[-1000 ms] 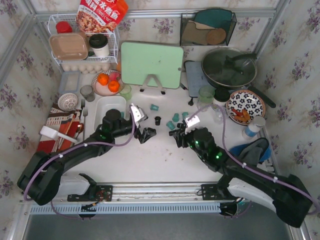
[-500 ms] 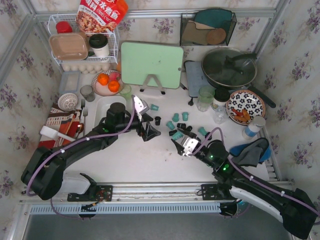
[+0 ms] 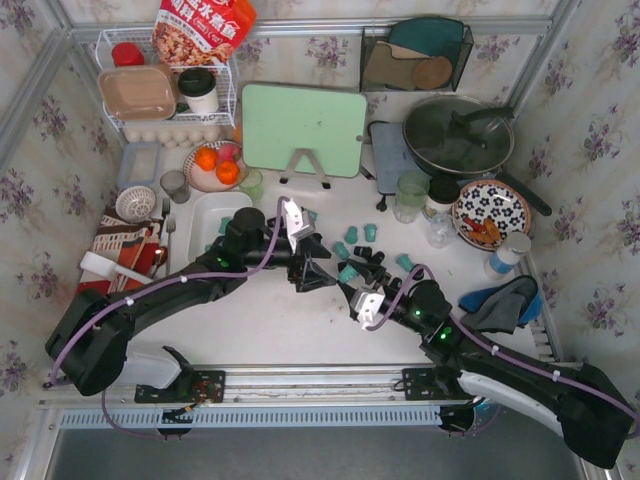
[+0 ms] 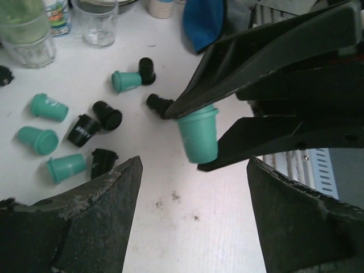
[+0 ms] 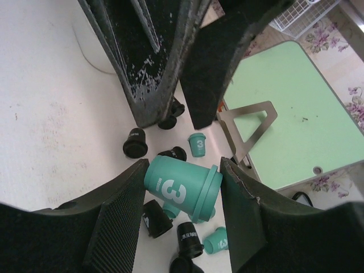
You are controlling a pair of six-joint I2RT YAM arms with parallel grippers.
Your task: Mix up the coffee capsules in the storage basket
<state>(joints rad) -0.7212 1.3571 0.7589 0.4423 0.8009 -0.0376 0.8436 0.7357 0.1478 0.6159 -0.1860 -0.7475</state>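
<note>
My right gripper [image 5: 183, 192] is shut on a teal coffee capsule [image 5: 182, 187] marked "3" and holds it above the table; it also shows in the top view [image 3: 347, 271]. My left gripper [image 4: 193, 216] is open and empty, its fingers [image 5: 149, 62] close in front of the held capsule [image 4: 198, 135]. In the top view the left gripper [image 3: 316, 277] and right gripper [image 3: 350, 279] almost meet at mid-table. Several teal and black capsules [image 3: 356, 242] lie loose on the table [image 4: 62, 131]. The white storage basket [image 3: 214, 207] sits to the left, partly hidden by the left arm.
A green cutting board [image 3: 303, 128] stands behind on a rack. Green and clear glasses [image 3: 412, 190] stand right of the capsules. A pan [image 3: 458, 135], a patterned plate [image 3: 490, 212], a blue cloth [image 3: 500, 300], a fruit plate [image 3: 215, 165] and a wire rack [image 3: 165, 90] ring the work area.
My left gripper has moved right, away from the basket, to meet the right gripper. My right gripper has risen a little and now holds a teal capsule.
</note>
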